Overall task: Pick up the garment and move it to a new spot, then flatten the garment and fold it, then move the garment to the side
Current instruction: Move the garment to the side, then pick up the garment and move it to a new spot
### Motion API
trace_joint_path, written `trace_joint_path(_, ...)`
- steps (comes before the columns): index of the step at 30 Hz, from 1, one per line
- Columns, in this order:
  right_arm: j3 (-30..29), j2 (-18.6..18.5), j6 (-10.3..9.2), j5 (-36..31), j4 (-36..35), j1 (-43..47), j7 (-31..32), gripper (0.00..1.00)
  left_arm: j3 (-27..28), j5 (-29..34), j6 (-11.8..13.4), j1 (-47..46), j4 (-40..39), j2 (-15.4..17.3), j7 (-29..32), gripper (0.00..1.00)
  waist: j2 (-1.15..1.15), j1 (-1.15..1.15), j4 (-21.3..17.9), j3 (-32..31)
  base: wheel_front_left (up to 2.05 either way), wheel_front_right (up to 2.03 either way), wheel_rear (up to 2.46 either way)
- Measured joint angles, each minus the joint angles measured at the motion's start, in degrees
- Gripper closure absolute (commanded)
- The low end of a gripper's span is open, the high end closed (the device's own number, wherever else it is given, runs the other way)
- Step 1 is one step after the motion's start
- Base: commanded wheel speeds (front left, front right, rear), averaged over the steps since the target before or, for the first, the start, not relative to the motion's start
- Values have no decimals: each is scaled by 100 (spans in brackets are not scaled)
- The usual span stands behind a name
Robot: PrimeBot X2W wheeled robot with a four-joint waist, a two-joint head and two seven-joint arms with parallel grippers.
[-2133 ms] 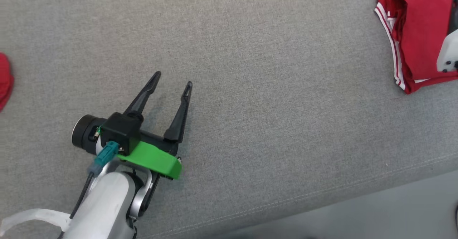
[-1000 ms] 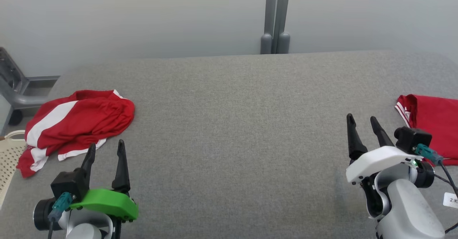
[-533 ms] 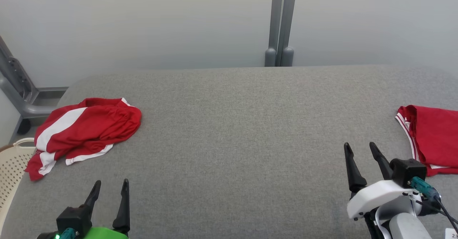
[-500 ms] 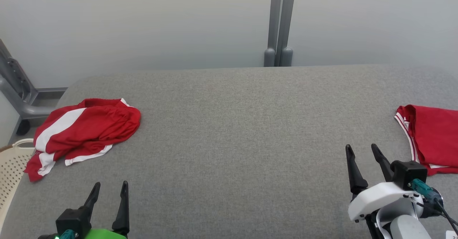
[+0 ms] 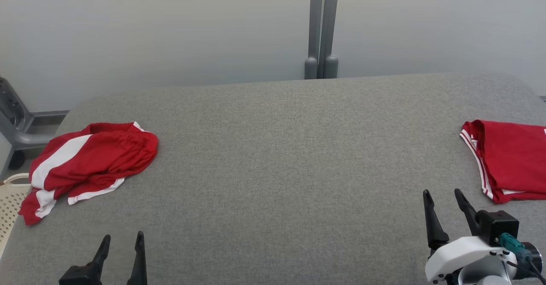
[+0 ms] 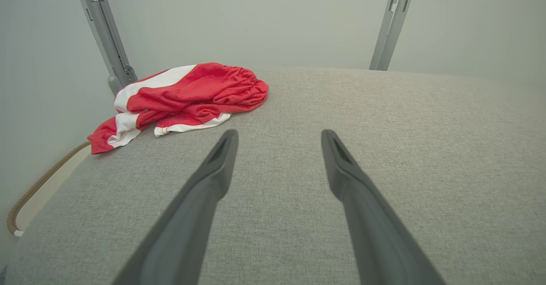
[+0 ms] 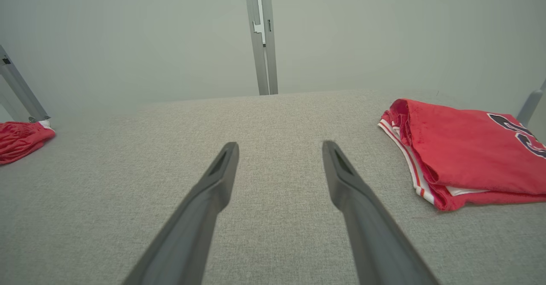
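At the near edge of the table we have both grippers drawn back: the left gripper and the right gripper each stand with fingers spread wide and nothing between them. Two seconds ago our head was bent low over the cloth, with the right arm at the folded garment. Now the head is up, so the whole view has shifted, and the right gripper sits clear of that garment. We judge that one finished, folded and set to the right side. What remains is the crumpled garment at the left, well apart from the left gripper. It is red with broad white bands, bunched in soft ridges, one end trailing toward the table's edge by a basket.
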Motion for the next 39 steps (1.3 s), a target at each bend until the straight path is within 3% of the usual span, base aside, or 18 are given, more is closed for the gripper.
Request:
trace_joint_path(9,-8,4,0,45,-32,-2,-45,0,78,-22,-37,-4,-2,0,0,0,0,0,35,36,0,0,0)
trace_joint_path(17,22,4,0,112,-40,31,-92,0,66,-2,-31,-10,-55,34,2,0,0,0,319,33,0,0,0)
trace_joint_path(39,798,7,0,466,282,119,-197,0,248,-82,205,347,-552,427,331,0,0,0,1990,-175,0,0,0)
